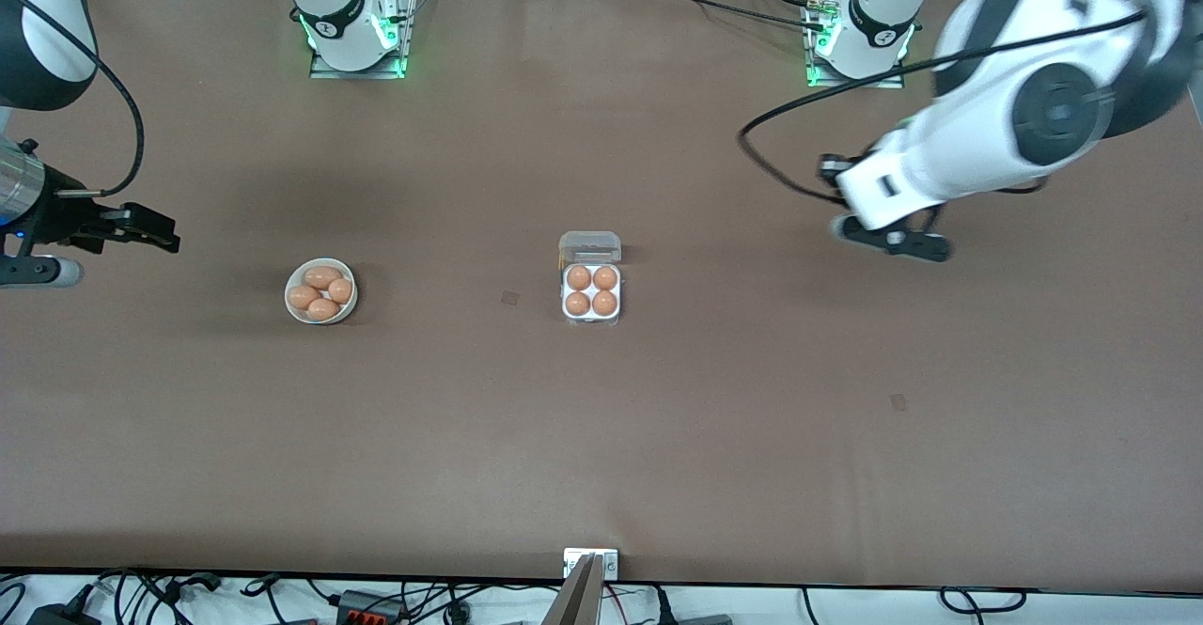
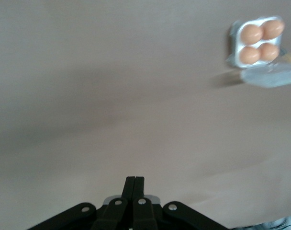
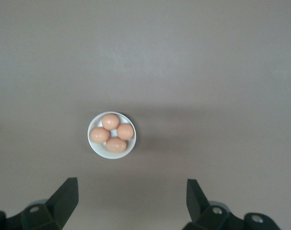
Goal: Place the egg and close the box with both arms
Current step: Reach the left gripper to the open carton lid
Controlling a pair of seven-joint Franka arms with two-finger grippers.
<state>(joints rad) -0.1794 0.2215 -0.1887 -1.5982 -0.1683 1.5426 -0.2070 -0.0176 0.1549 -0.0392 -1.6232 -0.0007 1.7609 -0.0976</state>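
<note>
Mid-table, box point(image 1: 591, 291) lid open, left tool point(image 2: 134, 184) closed, right tool point(image 3: 131, 201) spread, both aloft.

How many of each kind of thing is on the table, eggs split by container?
Eggs in box: 4
Eggs in bowl: 4
Box: 1
Bowl: 1
Total: 10 things, 8 of them eggs
</note>
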